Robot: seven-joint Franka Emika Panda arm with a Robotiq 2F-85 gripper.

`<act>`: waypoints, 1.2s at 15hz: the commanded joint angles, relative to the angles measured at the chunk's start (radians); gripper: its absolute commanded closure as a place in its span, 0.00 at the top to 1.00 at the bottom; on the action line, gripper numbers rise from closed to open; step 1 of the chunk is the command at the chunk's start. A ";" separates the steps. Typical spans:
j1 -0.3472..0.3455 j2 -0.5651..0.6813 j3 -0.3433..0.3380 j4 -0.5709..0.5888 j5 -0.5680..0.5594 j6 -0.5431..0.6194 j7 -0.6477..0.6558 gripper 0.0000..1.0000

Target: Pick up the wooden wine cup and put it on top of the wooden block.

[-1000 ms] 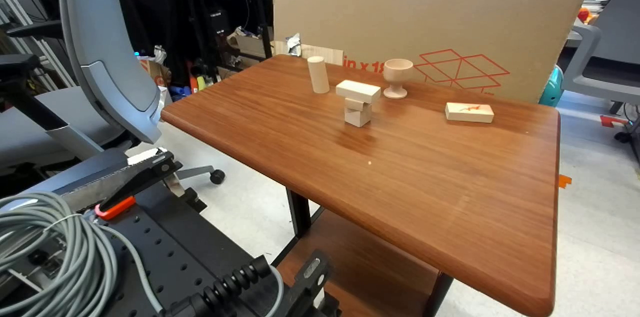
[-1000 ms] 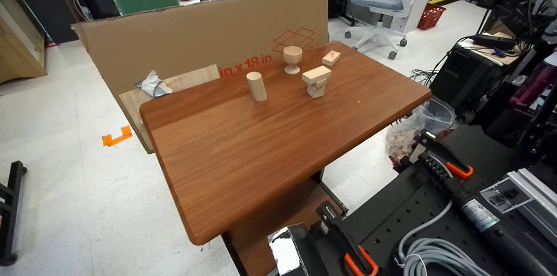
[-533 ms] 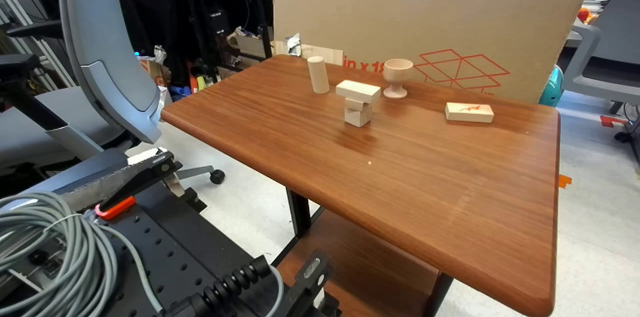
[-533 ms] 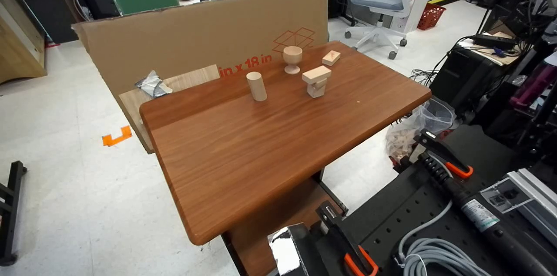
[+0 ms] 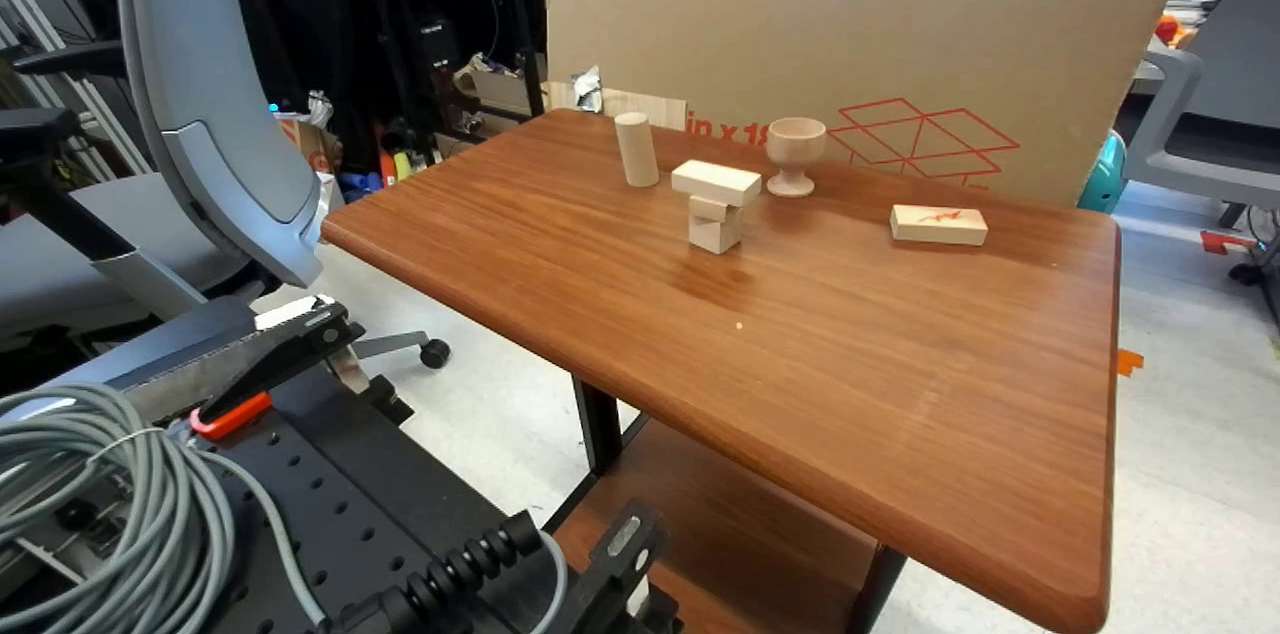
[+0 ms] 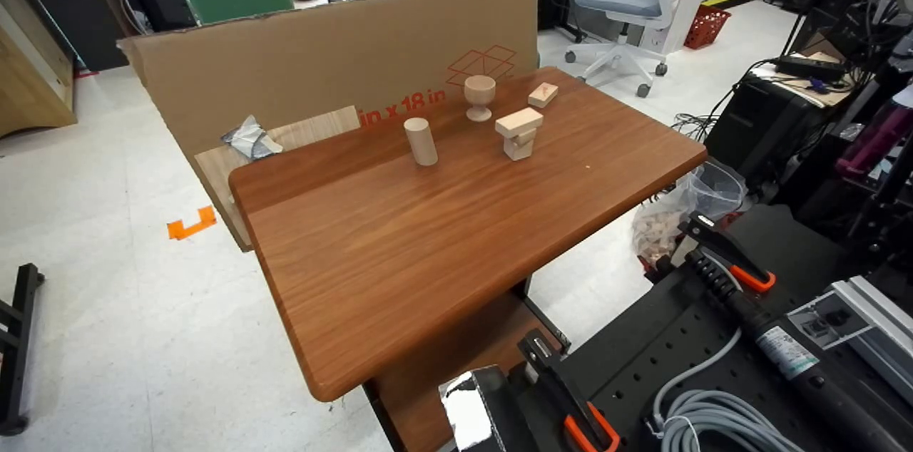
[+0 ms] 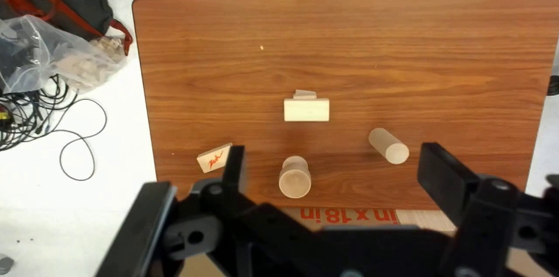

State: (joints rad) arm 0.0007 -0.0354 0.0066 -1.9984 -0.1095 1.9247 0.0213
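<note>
The wooden wine cup stands upright near the table's back edge, beside the cardboard. It also shows in an exterior view and in the wrist view. The only cube-like wooden block that I see is at the bottom of a small stack, under a small piece and a long flat slab. It also shows in an exterior view; in the wrist view the slab mostly hides it. My gripper is wide open and empty, high above the table, with the cup between its fingers in the picture. Neither exterior view shows the gripper.
A wooden cylinder stands upright left of the cup in both exterior views. A flat block with red marking lies at the cup's other side. A tall cardboard sheet stands along the table's back edge.
</note>
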 commanded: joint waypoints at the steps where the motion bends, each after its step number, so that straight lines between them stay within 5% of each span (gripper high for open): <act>1: -0.012 0.170 -0.017 0.174 0.032 -0.003 -0.068 1.00; 18: -0.093 0.637 -0.007 0.558 0.136 -0.016 -0.222 1.00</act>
State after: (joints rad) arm -0.0807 0.5212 -0.0157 -1.5268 -0.0025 1.9243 -0.1812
